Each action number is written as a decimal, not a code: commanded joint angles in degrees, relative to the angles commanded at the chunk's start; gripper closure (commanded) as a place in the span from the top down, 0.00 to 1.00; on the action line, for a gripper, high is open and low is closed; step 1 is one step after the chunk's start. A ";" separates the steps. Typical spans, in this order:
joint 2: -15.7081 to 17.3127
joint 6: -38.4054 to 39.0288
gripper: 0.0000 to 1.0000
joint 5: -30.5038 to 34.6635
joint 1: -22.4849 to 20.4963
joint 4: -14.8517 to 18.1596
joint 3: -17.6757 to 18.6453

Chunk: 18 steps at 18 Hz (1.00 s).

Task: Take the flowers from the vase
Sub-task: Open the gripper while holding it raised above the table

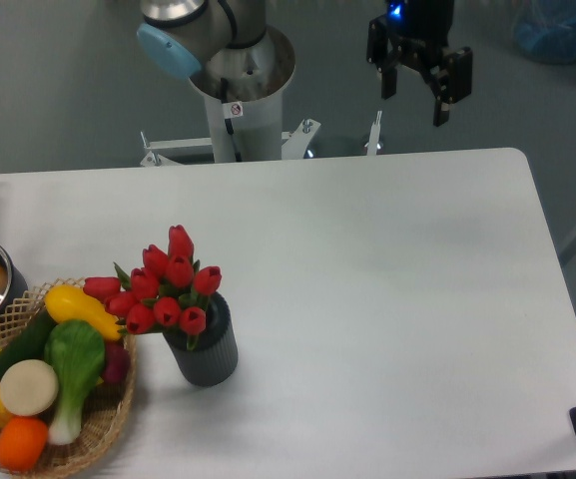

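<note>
A woven wicker basket (108, 439) of glossy toy vegetables sits at the white desk's (387, 299) near-left corner, beside red tulip flowers (168, 284) in a ribbed dark-grey cylindrical vase (208, 359). Far behind, the black two-finger tool (414, 95) hangs open and empty; it should likely descend from above and pinch low on the bunch.

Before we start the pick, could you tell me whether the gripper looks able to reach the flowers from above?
Probably yes: the flowers stand exposed above the vase, nothing covers them, and the open gripper hangs apart; only the basket sits close beside.
</note>
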State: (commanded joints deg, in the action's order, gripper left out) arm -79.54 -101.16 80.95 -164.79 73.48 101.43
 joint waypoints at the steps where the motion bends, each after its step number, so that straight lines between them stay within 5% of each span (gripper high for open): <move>1: 0.00 0.00 1.00 0.00 0.17 -0.09 0.00; 18: -0.18 1.83 1.00 -3.16 -0.18 -0.09 2.20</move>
State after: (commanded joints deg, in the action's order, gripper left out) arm -79.72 -99.33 77.78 -164.97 73.39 103.62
